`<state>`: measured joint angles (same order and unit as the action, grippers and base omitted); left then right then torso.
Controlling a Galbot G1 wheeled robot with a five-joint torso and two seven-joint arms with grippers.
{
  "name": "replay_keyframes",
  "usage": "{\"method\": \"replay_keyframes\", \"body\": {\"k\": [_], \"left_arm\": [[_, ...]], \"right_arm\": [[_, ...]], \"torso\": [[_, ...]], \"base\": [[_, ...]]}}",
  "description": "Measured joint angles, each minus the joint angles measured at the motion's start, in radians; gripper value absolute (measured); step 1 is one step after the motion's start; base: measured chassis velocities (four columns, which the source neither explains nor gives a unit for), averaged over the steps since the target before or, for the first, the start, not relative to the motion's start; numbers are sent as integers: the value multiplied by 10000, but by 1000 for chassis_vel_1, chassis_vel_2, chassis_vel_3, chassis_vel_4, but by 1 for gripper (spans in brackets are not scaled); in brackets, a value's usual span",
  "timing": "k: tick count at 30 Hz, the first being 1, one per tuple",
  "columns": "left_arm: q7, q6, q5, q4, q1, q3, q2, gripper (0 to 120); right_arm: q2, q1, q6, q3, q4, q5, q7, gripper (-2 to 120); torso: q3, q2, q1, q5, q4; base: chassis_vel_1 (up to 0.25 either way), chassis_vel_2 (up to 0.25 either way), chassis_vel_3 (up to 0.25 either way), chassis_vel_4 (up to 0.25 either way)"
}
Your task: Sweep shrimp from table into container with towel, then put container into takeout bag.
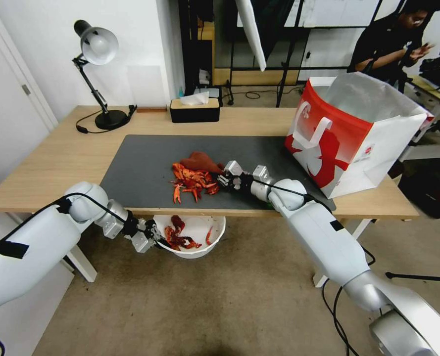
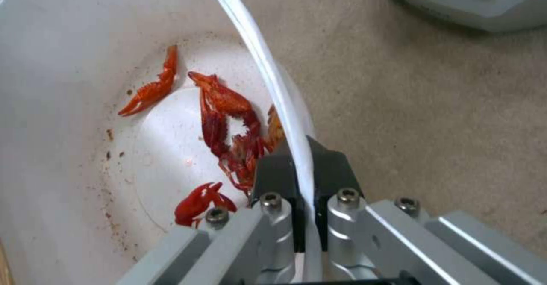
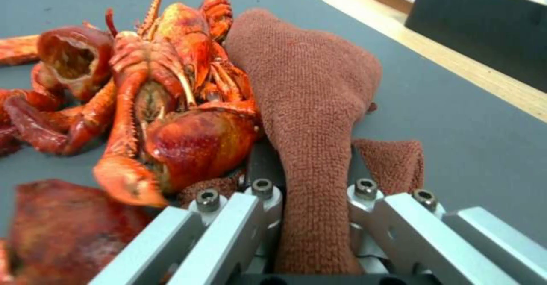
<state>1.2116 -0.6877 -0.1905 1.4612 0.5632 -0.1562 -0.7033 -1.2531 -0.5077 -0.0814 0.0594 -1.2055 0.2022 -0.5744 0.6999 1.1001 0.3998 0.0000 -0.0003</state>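
A pile of red-orange shrimp lies on the dark mat of the table, near its front edge. The rust-red towel lies bunched against the pile's far side. My right gripper is shut on the towel, just right of the pile. Below the table's front edge my left gripper is shut on the rim of the white container, holding it in the air. Several shrimp lie inside it. The red-and-white takeout bag stands open on the table's right end.
A black tissue box and a desk lamp stand along the table's far edge. Beige carpet lies under the container. A person sits in the room behind the bag.
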Motion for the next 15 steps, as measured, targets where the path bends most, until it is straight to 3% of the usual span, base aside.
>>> {"method": "replay_keyframes", "body": {"k": [15], "left_arm": [[0, 10, 6, -19, -22, -5, -26, 0]], "right_arm": [[151, -261, -139, 113, -512, 16, 5, 6]], "torso": [[0, -1, 1, 0, 1]], "base": [[0, 0, 0, 0]]}}
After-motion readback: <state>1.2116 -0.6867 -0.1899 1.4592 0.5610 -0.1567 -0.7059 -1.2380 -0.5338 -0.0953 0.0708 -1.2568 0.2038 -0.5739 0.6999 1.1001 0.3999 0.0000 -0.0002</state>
